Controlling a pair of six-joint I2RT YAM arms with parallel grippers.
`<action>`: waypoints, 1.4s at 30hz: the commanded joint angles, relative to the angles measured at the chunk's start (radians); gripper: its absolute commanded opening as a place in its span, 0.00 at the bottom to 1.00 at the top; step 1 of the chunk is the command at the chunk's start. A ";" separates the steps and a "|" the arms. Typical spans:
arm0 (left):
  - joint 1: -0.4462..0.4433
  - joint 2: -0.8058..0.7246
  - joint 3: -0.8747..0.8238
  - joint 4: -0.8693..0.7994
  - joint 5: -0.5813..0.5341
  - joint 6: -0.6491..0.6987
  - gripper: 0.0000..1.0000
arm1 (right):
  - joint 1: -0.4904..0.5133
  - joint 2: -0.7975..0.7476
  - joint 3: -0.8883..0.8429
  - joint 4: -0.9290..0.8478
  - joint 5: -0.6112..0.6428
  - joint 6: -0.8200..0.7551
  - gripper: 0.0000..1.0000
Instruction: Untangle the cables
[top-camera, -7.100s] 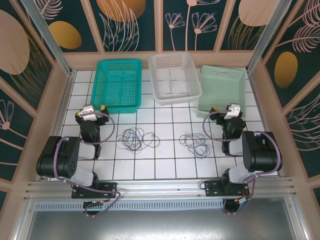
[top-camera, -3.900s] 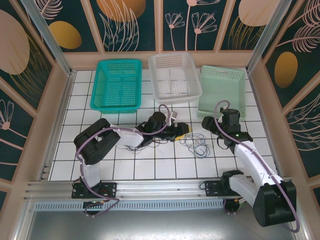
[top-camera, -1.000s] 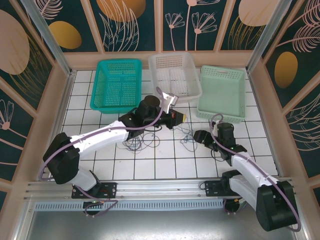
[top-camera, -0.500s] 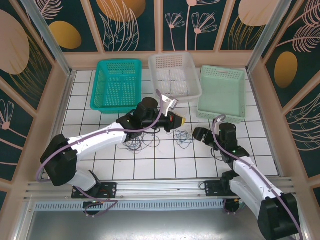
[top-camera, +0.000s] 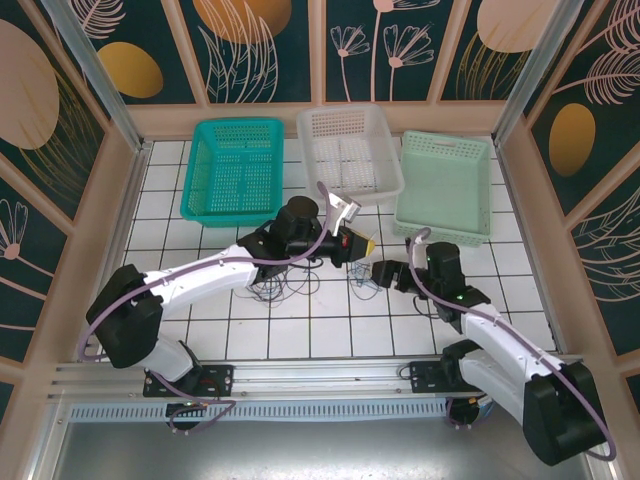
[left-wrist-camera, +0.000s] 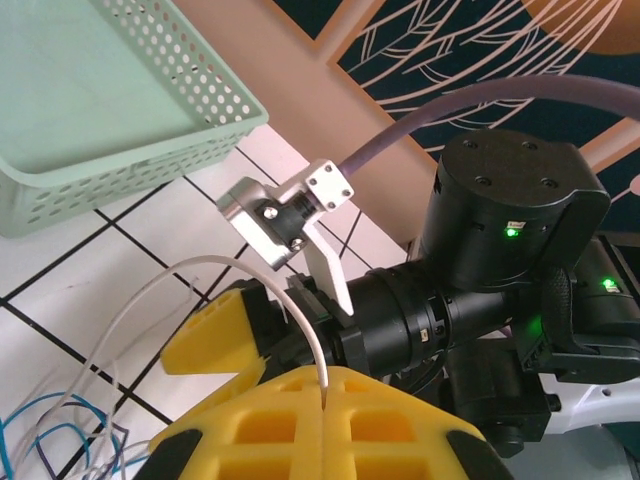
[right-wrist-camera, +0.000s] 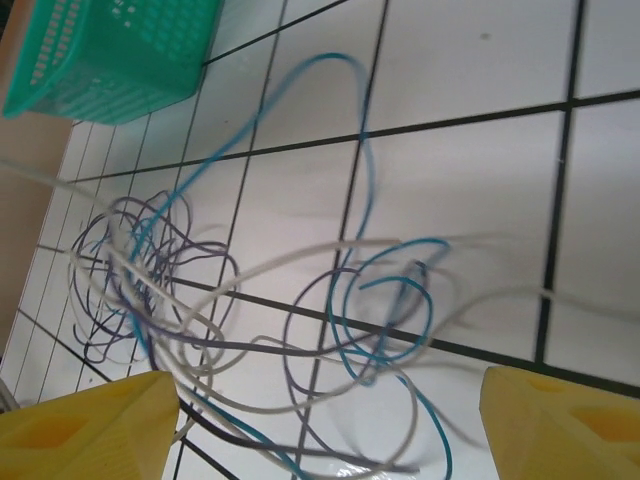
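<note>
Cables: thin grey-white, blue and dark loops, seen tangled on the tiled table mid-field. Right gripper is held over them, jaws spread wide. One white cable is pinched in the closed left gripper.

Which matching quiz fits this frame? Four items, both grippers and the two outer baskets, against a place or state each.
Items:
1. left gripper
2. right gripper
3. teal basket
4. pale green basket

Place or state:
A. right end of the basket row
B. shut on a white cable
C. left end of the basket row
D. open, over the cables on the tiles

Pairs: 1-B, 2-D, 3-C, 4-A
</note>
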 joint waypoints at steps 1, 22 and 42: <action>-0.008 0.010 0.015 0.070 0.041 0.007 0.00 | 0.035 0.061 0.043 0.090 0.001 -0.045 0.79; 0.003 -0.053 0.030 0.113 -0.031 -0.002 0.00 | 0.114 0.208 0.077 -0.032 0.255 -0.006 0.00; 0.048 -0.303 0.106 -0.097 -0.205 0.144 0.00 | 0.024 0.030 -0.015 -0.248 0.413 0.121 0.00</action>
